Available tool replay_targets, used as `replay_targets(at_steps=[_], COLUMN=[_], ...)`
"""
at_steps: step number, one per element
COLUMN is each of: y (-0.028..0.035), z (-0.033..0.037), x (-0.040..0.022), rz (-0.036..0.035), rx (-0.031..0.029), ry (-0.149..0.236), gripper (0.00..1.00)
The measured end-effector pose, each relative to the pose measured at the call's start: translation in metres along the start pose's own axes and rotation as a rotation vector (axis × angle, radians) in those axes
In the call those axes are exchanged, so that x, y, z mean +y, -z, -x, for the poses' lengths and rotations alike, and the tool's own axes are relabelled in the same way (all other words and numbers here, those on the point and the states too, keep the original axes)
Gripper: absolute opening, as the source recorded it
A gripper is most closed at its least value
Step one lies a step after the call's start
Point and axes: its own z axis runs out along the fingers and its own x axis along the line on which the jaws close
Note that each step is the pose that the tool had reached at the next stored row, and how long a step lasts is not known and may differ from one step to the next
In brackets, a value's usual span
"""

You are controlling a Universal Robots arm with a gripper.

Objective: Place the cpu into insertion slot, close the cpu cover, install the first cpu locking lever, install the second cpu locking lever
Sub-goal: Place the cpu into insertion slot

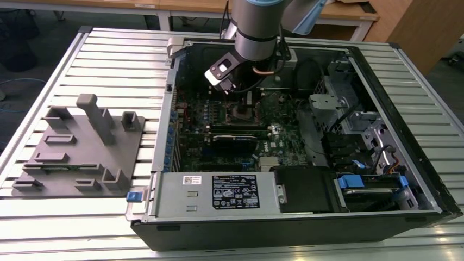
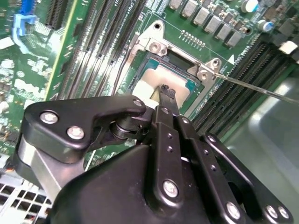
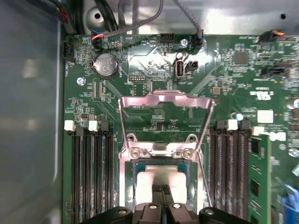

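Black linkage gripper (image 2: 166, 92): fingers drawn together, only a hairline slit between the pads in both wrist views, nothing visibly pinched. The tips sit directly over the cpu (image 3: 148, 179), a small flat square chip with a pale silver-grey top. Whether they touch it or hover just above is hard to judge from these angles. The chip lies flat inside the insertion slot (image 2: 174, 58), the dark square socket with a silver metal rim, straight beneath the tool.

Just beyond the fingertips is the cpu cover (image 3: 166, 99), a thin silver frame plate with a cut-out centre. It is swung up on its hinge and leans away from the gripper (open, not over the chip). A thin steel wire lever (image 2: 254, 87) runs out from one hinge corner, crossing over the neighbouring slots.

Either side of the tool: rows of long black memory slots (image 3: 91, 172) on the green motherboard (image 3: 154, 60). Further out, a round silver coin battery (image 3: 105, 64).

Exterior view: the arm reaches down into an open black computer case (image 1: 406, 136). A grey white-labelled power supply box (image 1: 217, 193) sits at the case edge. A grey moulded fixture tray (image 1: 76, 157) lies on the slatted metal table (image 1: 108, 54), well apart from the tool.
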Motion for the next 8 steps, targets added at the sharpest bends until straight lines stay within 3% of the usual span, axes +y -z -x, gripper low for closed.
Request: replay_targets(at_steps=[4, 8], y=[0.0114, 0.0178], z=[-0.0001, -0.0002], x=[-0.0002, -0.0002], rz=[-0.0002, -0.0002], rx=[-0.0004, -0.0004], ry=[0.0, 0.0], gripper=[0.11, 0.11])
